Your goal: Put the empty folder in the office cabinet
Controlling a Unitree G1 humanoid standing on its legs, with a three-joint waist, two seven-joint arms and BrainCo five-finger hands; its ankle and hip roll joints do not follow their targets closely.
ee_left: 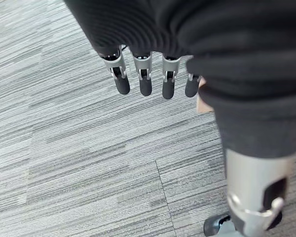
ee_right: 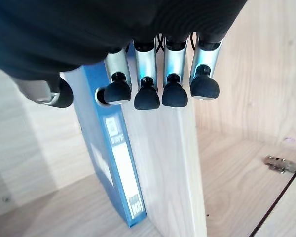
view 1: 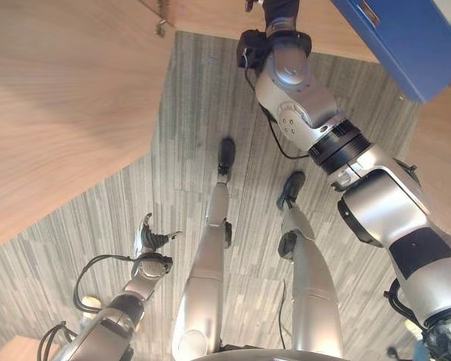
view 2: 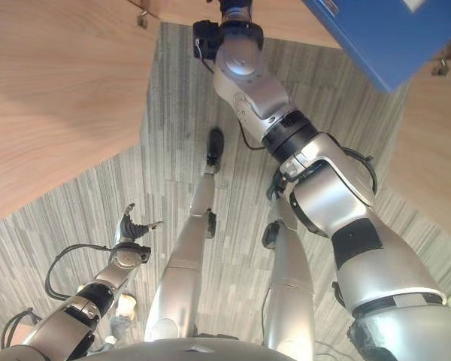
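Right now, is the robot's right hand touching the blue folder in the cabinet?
Cannot tell. In the right wrist view the right hand shows curled fingers in front of the upright blue folder, beside a wooden divider; neither contact nor a gap shows plainly.

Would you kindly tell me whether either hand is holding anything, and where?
Nothing is held. The right hand hovers by the blue folder standing in the cabinet; the left hand hangs over the floor.

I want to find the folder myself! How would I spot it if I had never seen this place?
Look for the light wooden cabinet. Inside it, the blue folder stands upright on the shelf, against a wooden divider panel, just past the right robot hand. It is the one bright blue thing among pale wood, with white labels down its spine.
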